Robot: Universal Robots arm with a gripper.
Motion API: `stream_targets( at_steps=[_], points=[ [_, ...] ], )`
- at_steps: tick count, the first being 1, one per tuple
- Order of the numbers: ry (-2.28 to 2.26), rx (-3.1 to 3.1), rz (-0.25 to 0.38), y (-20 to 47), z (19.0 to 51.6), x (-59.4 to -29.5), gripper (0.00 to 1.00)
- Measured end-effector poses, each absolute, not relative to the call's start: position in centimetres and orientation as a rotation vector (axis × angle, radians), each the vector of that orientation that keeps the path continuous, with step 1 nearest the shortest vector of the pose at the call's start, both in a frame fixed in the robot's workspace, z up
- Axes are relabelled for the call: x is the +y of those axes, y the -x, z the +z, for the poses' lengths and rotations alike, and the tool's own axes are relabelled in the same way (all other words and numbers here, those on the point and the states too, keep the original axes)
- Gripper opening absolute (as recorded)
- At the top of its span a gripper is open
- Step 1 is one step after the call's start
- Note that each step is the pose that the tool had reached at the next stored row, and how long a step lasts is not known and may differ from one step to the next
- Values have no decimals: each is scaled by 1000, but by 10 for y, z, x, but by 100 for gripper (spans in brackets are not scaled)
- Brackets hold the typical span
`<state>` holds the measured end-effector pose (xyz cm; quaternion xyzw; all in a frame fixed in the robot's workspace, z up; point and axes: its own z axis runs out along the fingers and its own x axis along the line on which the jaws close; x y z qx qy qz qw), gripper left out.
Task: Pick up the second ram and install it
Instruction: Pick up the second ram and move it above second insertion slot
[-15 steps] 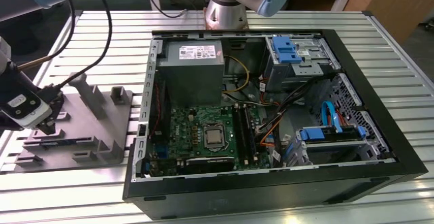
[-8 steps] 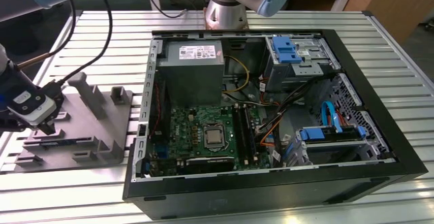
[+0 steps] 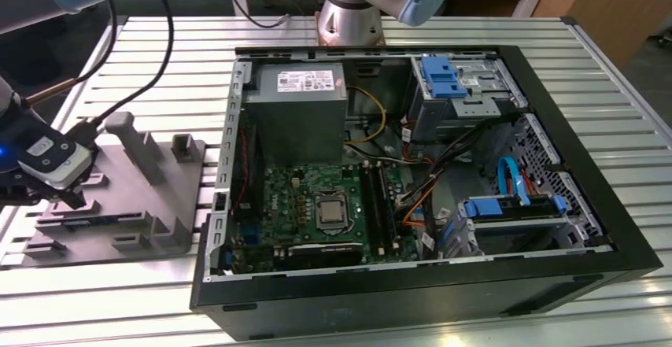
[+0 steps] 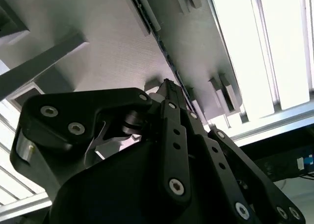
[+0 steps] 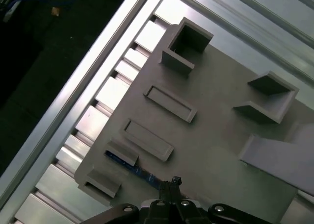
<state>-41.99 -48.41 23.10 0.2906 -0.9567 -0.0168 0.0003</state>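
Black claw (image 4: 169,89) linkage is right up against the lens in both wrist views (image 5: 174,181). Tips drawn in to a narrow pinch, closed on the top edge of the second ram (image 5: 128,163).

Ram is a dark blue stick, standing on its long edge on the grey fixture plate (image 5: 221,150). One end sits against a small grey block (image 5: 122,153), the other runs under the claw tips. Not lifted out: it sits down at plate level. Shallow rectangular pockets (image 5: 147,139) lie just beside it on the plate, parallel to it.

Exterior view: claw (image 3: 75,199) is low over the plate (image 3: 157,205) at the exterior view's left, pointing downward, with black cables (image 3: 126,87) running off the wrist. Plate lies flat on the slatted aluminium counter (image 3: 137,48), with upright posts (image 3: 131,138) along its far side.

Open PC case (image 3: 420,292) lies on its side just beside the plate, toward the exterior view's right, well apart from the claw. Inside:
- green motherboard (image 3: 304,197) with bare CPU (image 3: 333,212)
- long black memory slots (image 3: 376,197) just to the exterior view's right of the CPU; can't tell if anything is seated in them
- grey power supply (image 3: 297,111) behind the board
- blue drive brackets (image 3: 446,75) at the far corner

Arm base (image 3: 352,16) stands on the counter behind the case.
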Motion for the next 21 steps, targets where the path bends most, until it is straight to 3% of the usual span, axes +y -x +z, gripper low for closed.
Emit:
stream_targets(
  at_steps=[21],
  points=[
    [-1251,-2877,-52,420,231,-484,10]
  ],
)
